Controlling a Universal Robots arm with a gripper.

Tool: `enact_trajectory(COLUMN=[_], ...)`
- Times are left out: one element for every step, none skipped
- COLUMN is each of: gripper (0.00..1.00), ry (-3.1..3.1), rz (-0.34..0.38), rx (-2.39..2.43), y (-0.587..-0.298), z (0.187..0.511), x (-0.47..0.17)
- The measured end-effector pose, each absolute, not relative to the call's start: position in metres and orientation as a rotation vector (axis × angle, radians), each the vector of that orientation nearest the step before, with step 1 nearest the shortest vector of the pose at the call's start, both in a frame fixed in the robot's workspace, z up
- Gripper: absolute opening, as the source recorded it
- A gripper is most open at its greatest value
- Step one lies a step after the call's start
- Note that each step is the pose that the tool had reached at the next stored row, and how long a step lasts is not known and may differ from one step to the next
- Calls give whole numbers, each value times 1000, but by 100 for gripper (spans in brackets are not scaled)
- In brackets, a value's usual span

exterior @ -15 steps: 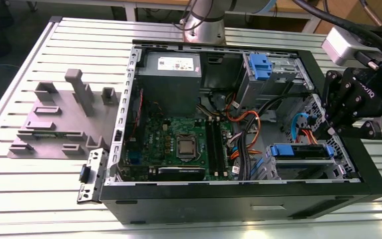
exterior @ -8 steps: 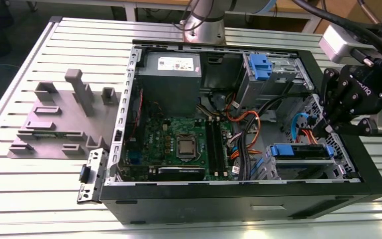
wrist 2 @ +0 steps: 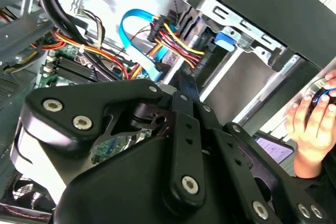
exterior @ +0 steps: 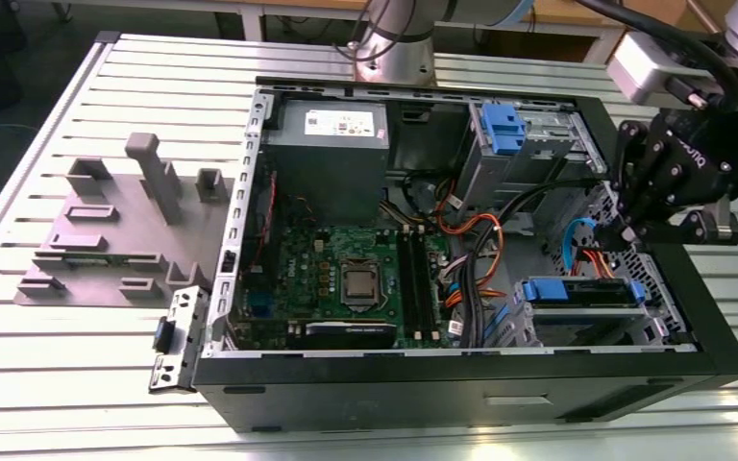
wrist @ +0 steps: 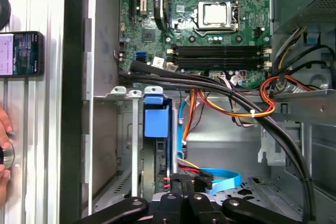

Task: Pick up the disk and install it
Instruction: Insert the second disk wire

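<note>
**A robotics lab bench set up for computer assembly**

This looks like a robotics lab or test workshop. A slatted aluminium table [exterior: 36, 288] carries an opened desktop computer case [exterior: 472, 375] with its motherboard [exterior: 343, 279], power supply [exterior: 331, 144] and cable bundles [exterior: 472, 240] exposed. Beside the case lies a grey moulded fixture [exterior: 112, 230] with slots and posts. The robot arm's base [exterior: 395, 48] is bolted at the table's far edge. In the first wrist view a phone [wrist: 21, 53] lies on the table near a person's hand [wrist: 4, 150].
</note>
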State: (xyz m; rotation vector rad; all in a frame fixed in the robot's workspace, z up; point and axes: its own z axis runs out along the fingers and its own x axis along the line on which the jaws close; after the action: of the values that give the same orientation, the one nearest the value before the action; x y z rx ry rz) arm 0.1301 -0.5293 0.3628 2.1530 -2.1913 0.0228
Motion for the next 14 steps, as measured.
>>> enact_trajectory(gripper=[11,11,11,11,11,11,11,11,11,11,11,11,11,11], ry=[-2191,-2191,-2191,-2191,-2191,-2191,-2191,-2191,-2191,-2191,-2191,-2190,-2190,-2189], rz=[23,23,23,23,23,23,23,23,23,23,23,23,24,27], rx=[2153,2153,2152,2152,2152,2152,2152,2152,2152,2152,2152,2152,2152,2151], y=[-528,-526,-525,-524,-523,-522,-522,-521,-521,-521,-520,-519,-518,-517], z=[363,363,363,363,363,363,363,363,363,363,363,363,363,363], x=[130,130,130,130,130,130,130,130,130,130,130,130,130,130])
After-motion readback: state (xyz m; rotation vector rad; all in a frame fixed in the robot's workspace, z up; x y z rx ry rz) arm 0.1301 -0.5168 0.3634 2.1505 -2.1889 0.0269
